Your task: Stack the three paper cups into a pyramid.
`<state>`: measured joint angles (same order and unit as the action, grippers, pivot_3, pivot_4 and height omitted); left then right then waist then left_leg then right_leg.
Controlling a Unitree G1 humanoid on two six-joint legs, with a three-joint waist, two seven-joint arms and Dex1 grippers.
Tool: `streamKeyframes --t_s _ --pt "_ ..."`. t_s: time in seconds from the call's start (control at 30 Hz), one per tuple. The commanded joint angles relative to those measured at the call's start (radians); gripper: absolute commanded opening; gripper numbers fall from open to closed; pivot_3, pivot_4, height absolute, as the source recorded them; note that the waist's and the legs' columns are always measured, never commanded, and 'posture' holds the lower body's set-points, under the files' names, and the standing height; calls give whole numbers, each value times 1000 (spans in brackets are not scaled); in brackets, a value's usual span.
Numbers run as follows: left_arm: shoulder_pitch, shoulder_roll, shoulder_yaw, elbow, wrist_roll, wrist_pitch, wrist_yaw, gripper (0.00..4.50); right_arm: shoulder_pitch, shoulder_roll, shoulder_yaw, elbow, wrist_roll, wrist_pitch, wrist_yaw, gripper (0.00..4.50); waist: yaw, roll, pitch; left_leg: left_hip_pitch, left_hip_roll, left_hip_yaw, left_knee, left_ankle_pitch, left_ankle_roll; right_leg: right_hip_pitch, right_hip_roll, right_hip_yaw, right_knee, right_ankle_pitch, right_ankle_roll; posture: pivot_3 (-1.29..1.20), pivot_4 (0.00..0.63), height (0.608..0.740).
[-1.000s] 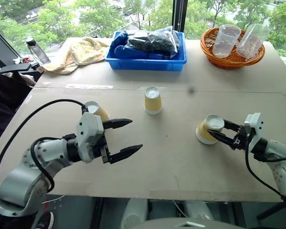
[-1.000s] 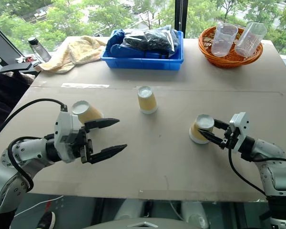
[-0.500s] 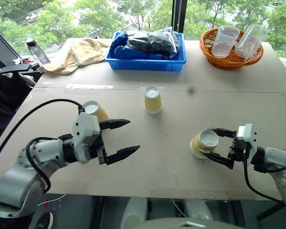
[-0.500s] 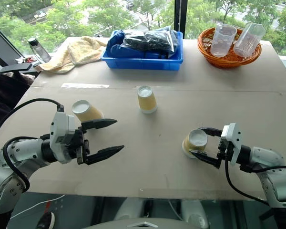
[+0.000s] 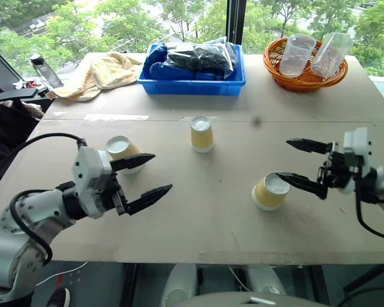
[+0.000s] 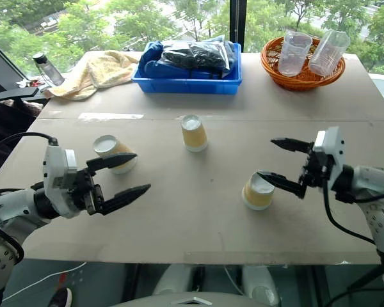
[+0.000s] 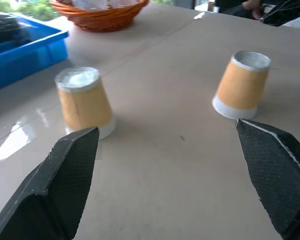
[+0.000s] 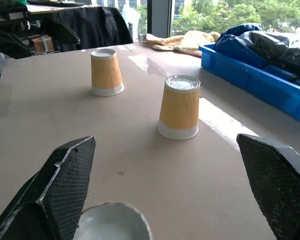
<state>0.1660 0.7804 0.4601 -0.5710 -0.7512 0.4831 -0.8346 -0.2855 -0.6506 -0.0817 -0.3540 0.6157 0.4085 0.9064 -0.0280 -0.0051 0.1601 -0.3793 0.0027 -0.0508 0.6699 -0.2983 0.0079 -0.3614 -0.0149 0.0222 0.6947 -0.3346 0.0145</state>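
From my head camera I saw all three paper cups upside down on the table [image 5: 345,96], well apart: one on the left [image 5: 123,153], one in the middle, farther off [image 5: 201,133], and one on the near right [image 5: 267,192]. Beyond them stood a blue bin [image 5: 192,82], a yellow towel [image 5: 105,69] and an orange basket [image 5: 304,73] with two clear plastic cups [image 5: 310,54].

My right wrist camera gave a low side-on look: the middle cup's ribbed wall, the left cup behind it, and the white base of the right cup just below my fingers.

My right gripper [image 5: 302,164] was spread wide and held nothing, its lower finger just above the right cup's base. My left gripper [image 5: 147,174] was also spread wide and empty, one fingertip [image 5: 148,156] beside the left cup.
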Motion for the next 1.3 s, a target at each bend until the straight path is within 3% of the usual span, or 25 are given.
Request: streamKeyframes --t_s 0.03,0.3,0.53,0.83,1.3 --pt "14 -3 69 -6 20 6 62 4500 -141 115 105 93 -95 -16 -93 4472 -4 -1 1 0 0 0 0 1 -1 0 0 0 0 0 0 0 150 740" --pt "92 -2 180 -28 -8 1 38 4500 -571 335 279 538 -286 12 -122 4472 -11 -2 2 -7 -1 1 0 3 -5 -9 -1 1 1 0 0 0 150 740" --pt "155 -11 230 -57 -57 0 -5 4500 -771 393 346 743 -325 96 13 4472 -14 -2 2 -16 0 1 0 3 -6 -17 -1 0 1 0 0 0 150 740" --pt "215 -37 327 -63 -88 -15 -34 4500 -908 478 375 1020 -456 -23 22 4472 -17 -2 2 -16 0 1 0 3 -6 -18 -1 0 2 0 0 0 150 740" --pt "261 -57 345 -90 -122 -22 -46 4500 -925 514 357 1130 -538 -81 43 4472 -17 -2 2 -16 0 1 0 3 -6 -18 -1 0 2 0 0 0 150 740"
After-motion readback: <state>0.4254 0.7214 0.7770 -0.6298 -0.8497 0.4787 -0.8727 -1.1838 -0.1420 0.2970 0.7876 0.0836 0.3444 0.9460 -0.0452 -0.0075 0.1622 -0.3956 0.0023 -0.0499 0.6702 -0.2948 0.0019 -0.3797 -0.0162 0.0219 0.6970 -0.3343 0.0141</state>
